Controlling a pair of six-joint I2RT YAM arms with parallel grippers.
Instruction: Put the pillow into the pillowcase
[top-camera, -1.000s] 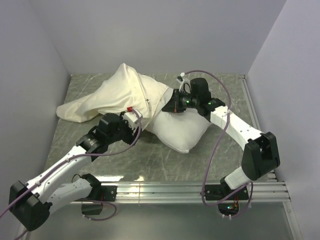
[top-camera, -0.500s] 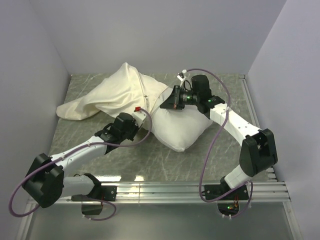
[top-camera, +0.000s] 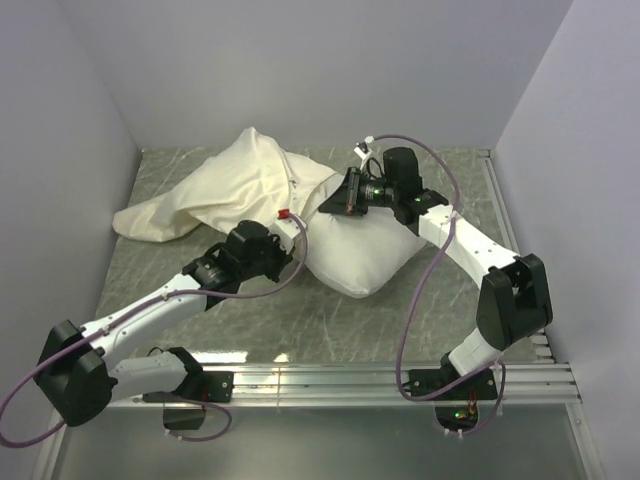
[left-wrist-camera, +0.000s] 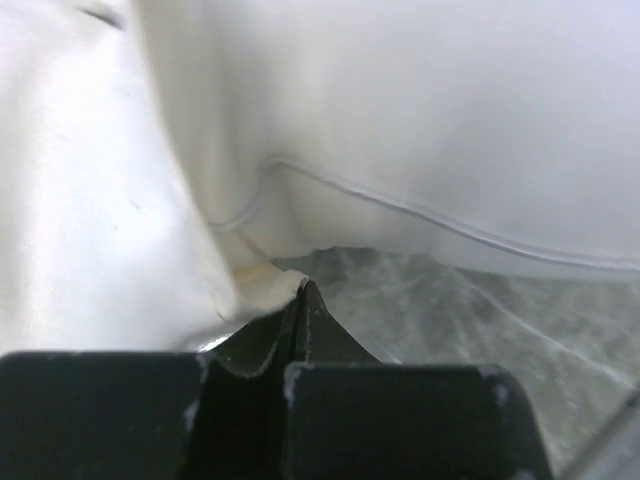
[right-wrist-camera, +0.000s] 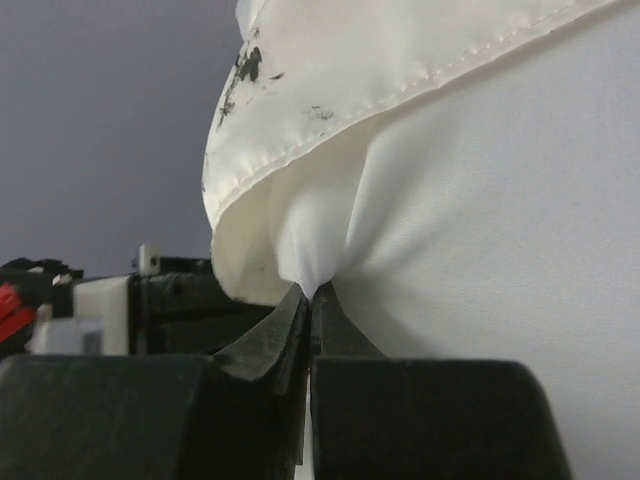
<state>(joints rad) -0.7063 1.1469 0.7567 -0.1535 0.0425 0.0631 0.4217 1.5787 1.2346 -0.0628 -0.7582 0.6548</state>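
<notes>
We are looking at a marbled grey-green tabletop (top-camera: 440, 290) where the plump, bright-white pillow (top-camera: 365, 255) is lying around the middle, its smooth, pointed near end sticking out bare toward the near edge. The thin, wrinkled cream pillowcase (top-camera: 240, 185) is covering its far-left part, bunching up into a peak near the far edge and trailing a limp, flat tail toward the left edge. We are seeing the left gripper (left-wrist-camera: 300, 295) clenched, its dark jaws pressing together on a small cream fold of the pillowcase's lower edge well above the tabletop. The right gripper (right-wrist-camera: 310, 292) is likewise clamped tight, pinching a pucker of white pillow fabric just under the pillowcase's stitched hem (right-wrist-camera: 400, 90), which is curling over it and carrying a few dark smudges (right-wrist-camera: 245, 65).
</notes>
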